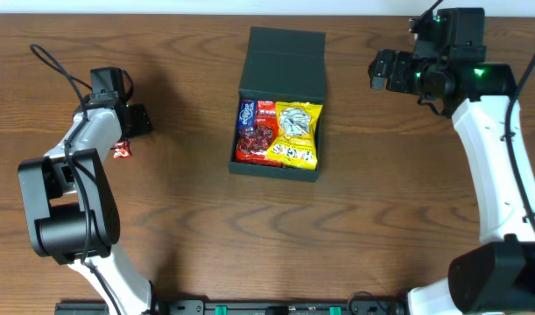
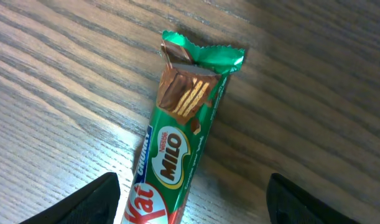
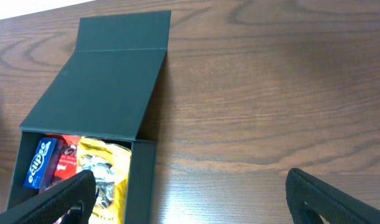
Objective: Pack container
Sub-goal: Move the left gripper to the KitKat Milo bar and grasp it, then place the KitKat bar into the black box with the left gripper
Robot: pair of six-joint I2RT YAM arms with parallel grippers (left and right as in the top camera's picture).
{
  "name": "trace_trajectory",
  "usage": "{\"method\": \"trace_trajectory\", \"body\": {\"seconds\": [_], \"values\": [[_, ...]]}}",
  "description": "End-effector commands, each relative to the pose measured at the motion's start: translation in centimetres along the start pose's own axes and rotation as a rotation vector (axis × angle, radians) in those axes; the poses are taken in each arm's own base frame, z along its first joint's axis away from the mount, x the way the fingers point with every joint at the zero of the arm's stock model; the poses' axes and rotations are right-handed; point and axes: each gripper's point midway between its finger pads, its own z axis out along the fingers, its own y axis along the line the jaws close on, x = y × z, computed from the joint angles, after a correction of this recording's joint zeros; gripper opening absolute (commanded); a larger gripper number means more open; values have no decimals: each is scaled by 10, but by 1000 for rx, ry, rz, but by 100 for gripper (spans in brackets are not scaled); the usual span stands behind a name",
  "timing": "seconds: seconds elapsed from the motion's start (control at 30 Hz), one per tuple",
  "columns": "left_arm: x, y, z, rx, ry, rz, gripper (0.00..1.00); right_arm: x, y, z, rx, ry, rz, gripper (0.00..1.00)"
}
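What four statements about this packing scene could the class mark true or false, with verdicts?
1. The dark teal-black square cardboard box has its flap lid open. True.
2. A yellow plastic snack packet lies inside the box. True.
3. The green-wrapped Milo KitKat bar lies inside the box. False: it lies on the brown wooden table, under the open left claw.
4. The right claw is shut on the box. False: it is open, empty and apart from the box.

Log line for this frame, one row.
left gripper open over bar | right gripper open beside box | box lid open, snacks inside
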Motion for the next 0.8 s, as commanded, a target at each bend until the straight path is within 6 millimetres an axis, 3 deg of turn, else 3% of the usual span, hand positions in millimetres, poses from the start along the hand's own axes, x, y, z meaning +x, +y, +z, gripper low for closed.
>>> {"method": "trace_trajectory", "body": {"seconds": [0.0,0.2,0.47,0.77], "values": [[12,2,13,-7,43,0,75,0,-2,1,0,2,17,96],[12,2,15,-11,41,0,75,0,-2,1,0,2,25,96],[10,2,15,-13,34,-1,52,0,-2,1,0,1,28,95],[10,2,15,-13,34,-2,38,0,-2,1,0,1,36,94]]}}
